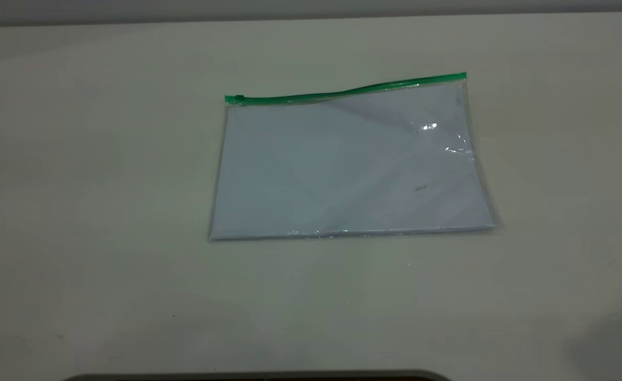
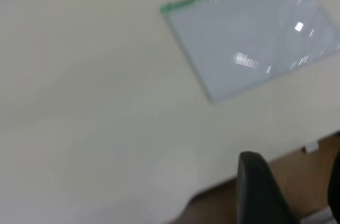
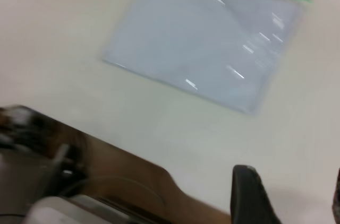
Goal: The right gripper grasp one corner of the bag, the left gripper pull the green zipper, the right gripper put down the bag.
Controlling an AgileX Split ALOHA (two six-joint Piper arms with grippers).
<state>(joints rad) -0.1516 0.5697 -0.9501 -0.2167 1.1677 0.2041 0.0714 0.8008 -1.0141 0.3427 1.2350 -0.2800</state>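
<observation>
Bag [image 1: 350, 164]: flat mid-bench [image 1: 78, 211], green zipper [image 1: 342, 93] on far edge. R gripper [image 3: 289, 197] & L gripper [image 2: 289, 192]: near bench edge, fingers spread, empty. Step: pre-grasp, none done. Next: R needs a bag corner.

Dim light; bag [image 1: 350, 164] glare; wrist views seemingly motion-blurred.

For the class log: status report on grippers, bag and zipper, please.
Both grippers off the bag, back near the table edge. Bag flat; green zipper on far edge, slider at left end. Nothing in the way.
</observation>
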